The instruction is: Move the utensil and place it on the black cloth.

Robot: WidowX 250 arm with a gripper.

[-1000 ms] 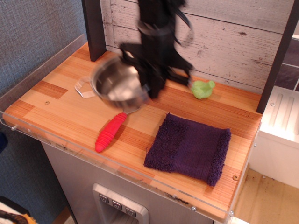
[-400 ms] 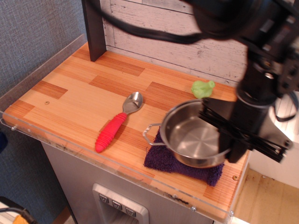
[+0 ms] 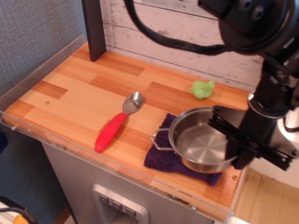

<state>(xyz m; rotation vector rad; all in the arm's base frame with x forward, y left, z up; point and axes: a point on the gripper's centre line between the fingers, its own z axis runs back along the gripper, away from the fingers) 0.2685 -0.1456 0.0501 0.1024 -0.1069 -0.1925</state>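
The shiny steel pot (image 3: 198, 142) is over the dark purple cloth (image 3: 161, 157) at the front right of the wooden counter and covers most of it. I cannot tell whether the pot rests on the cloth or hangs just above it. One wire loop handle sticks out to the left. My black gripper (image 3: 233, 142) comes in from the right and is shut on the pot's right rim. Its fingertips are partly hidden by the pot and by the gripper's own body.
A spoon with a ribbed red handle (image 3: 113, 128) lies left of the cloth. A small green toy (image 3: 202, 88) sits near the whitewashed back wall. A dark post (image 3: 93, 28) stands at the back left. The counter's clear plastic edge (image 3: 140, 172) runs along the front.
The pot, held by my gripper, has travelled from above the spoon at the left to over the cloth. Since 0.4 s ago it has shifted slightly to the right.
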